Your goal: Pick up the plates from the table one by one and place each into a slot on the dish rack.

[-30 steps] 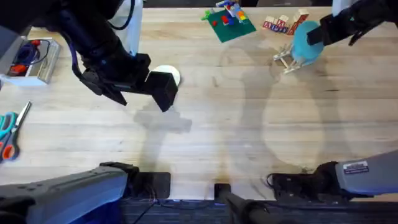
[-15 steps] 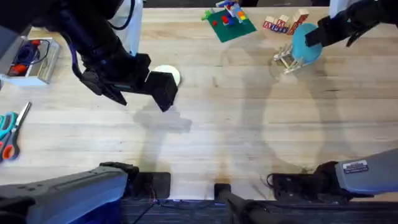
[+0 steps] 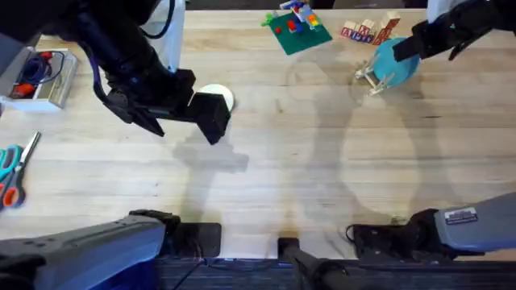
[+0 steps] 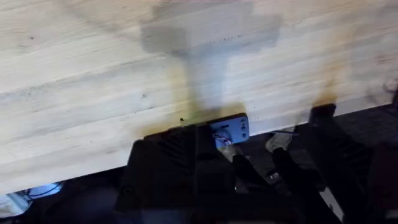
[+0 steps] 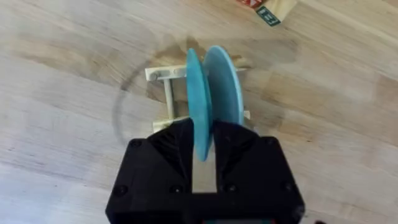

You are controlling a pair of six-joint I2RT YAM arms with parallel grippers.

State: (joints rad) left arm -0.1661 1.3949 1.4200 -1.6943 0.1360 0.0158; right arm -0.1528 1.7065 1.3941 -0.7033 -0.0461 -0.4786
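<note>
Right gripper [image 3: 409, 50], overhead: just opened around rim of teal-blue plate [image 3: 395, 58], standing on edge in dish rack [image 3: 371, 76] at far right of table [image 3: 322, 177]; cream plate [image 3: 219, 95] lies flat mid-left, partly under left gripper [image 3: 211, 113] — finger gap not discernible. Right wrist: fingers parted around edge-on plate, letting it go, second lighter blue plate [image 5: 225, 93] already upright in rack [image 5: 166, 93] just beside. Judged light, stiff, slick plastic — thin rim the only sensible hold, firm pinch against swivel until release.
</note>
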